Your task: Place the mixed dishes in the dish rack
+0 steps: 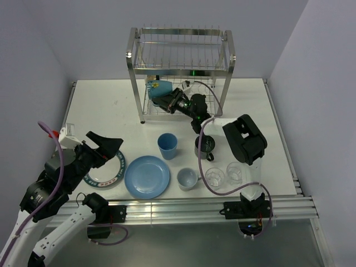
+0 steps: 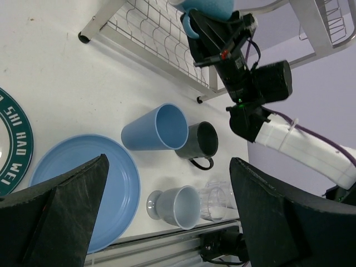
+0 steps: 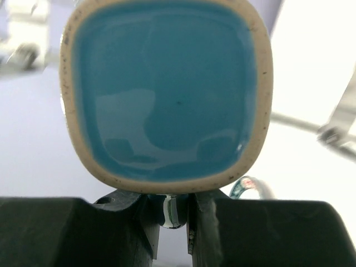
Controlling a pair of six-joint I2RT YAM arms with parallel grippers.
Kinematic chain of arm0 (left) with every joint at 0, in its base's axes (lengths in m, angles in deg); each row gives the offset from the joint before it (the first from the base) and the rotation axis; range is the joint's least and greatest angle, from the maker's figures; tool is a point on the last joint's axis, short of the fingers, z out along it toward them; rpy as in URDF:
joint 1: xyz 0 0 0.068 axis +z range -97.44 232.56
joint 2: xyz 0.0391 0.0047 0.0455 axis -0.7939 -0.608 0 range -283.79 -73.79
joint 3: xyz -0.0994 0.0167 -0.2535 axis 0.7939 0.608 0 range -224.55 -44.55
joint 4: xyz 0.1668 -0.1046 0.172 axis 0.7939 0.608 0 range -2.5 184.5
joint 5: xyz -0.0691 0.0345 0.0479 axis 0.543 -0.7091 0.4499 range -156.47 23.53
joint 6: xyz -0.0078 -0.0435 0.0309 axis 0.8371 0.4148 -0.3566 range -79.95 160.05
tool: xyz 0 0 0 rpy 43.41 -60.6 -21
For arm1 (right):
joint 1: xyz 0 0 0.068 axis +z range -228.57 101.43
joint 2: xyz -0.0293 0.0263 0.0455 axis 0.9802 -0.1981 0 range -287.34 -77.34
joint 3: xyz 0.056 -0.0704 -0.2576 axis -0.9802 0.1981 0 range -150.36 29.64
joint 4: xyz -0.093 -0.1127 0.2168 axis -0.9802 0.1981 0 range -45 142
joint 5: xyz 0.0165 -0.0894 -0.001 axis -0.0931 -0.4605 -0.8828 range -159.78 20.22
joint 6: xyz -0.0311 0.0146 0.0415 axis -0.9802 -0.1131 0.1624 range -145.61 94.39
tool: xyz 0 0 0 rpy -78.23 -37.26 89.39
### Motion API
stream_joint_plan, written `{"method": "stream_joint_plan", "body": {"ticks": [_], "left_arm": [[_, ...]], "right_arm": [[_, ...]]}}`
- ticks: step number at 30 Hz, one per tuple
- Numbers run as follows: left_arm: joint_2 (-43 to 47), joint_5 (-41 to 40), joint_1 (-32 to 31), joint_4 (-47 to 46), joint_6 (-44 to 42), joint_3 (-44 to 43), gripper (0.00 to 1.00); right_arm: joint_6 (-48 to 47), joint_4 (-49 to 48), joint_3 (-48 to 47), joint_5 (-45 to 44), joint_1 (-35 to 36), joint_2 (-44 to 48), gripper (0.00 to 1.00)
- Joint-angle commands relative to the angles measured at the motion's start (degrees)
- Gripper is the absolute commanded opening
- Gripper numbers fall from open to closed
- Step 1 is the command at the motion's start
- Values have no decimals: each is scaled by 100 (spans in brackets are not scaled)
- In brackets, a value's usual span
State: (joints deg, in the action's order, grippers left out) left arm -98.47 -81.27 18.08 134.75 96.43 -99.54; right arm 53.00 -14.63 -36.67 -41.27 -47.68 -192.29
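At the near edge of the white worktop [image 1: 100, 105], the left gripper [image 1: 111, 149] hangs with its jaws spread wide and empty over a white plate with a dark patterned rim [image 1: 105, 177], whose band carries white letters reading "SHI HAO WEI"; red characters beside them are too small to read. To its right along the same edge lie a round blue plate [image 1: 147, 177], a pale blue footed cup [image 1: 187, 178] and two clear glasses [image 1: 214, 177], the glasses thin-walled, likely light, and the most breakable of the lot. Just behind them, mid-worktop, a blue tumbler [image 1: 167, 146] and a dark mug [image 1: 205, 147] stand close together, both upright; the mug's handle looks like the safest place to take hold, while the smooth tumbler would need a grip across its wall. At the far edge, the right gripper [image 3: 172, 214] is clamped on a square-based ceramic cup glazed teal with a speckled cream foot ring, pinching it at one edge; whether that is the rim wall or a handle cannot be told. The cup is tipped on its side within the lower tier of the tall two-tier steel wire dish rack [image 1: 229, 55], near the left front post. The glaze looks stiff, slick and prone to chipping against the prongs, so a gentle release seems wise.
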Motion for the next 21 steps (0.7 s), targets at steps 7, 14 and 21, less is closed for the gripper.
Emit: {"method": "stream_joint_plan", "body": {"ticks": [7, 14, 21], "left_arm": [[-220, 189, -6, -514, -206, 101, 95], [-475, 127, -6, -549, -136, 321, 93], [-572, 259, -15, -822, -118, 541, 93]], "right_arm": [[-864, 1067, -1630, -118, -461, -562, 0], [-1708, 2192, -2229, -557, -567, -861, 0], [-2095, 2711, -2668, -856, -664, -1099, 0]]}}
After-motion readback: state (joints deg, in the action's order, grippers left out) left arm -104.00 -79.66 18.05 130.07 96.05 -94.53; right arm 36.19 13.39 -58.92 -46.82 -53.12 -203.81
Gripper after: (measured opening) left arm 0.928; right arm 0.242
